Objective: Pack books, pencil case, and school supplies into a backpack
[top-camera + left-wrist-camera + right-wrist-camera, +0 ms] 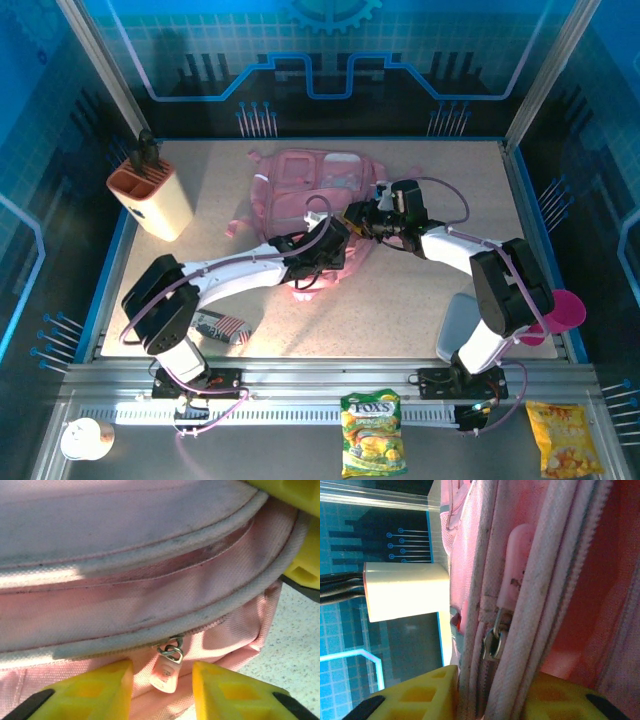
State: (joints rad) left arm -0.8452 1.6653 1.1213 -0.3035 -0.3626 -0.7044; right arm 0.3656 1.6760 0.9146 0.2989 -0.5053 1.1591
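The pink backpack (305, 185) lies flat toward the back of the table (400, 300), its near edge between the two arms. The left gripper (162, 687) sits at that edge with its yellow fingers (90, 690) spread. The pale zipper pull (166, 672) hangs in the gap, and as far as the left wrist view tells, neither pad touches it. The right gripper (490, 692) straddles the backpack's piped seam, just below another slider with a pink tab (515, 565). The bag looks soft and light, woven cloth that will likely sag, fold and slide on the table rather than keep a shape. Opening it probably needs one arm anchoring the fabric while the other pulls. The small pull is the sensible hold for the zipper, and the corded piping for the body. The striped pencil case (222, 326) lies near the left arm's base, well apart from the bag.
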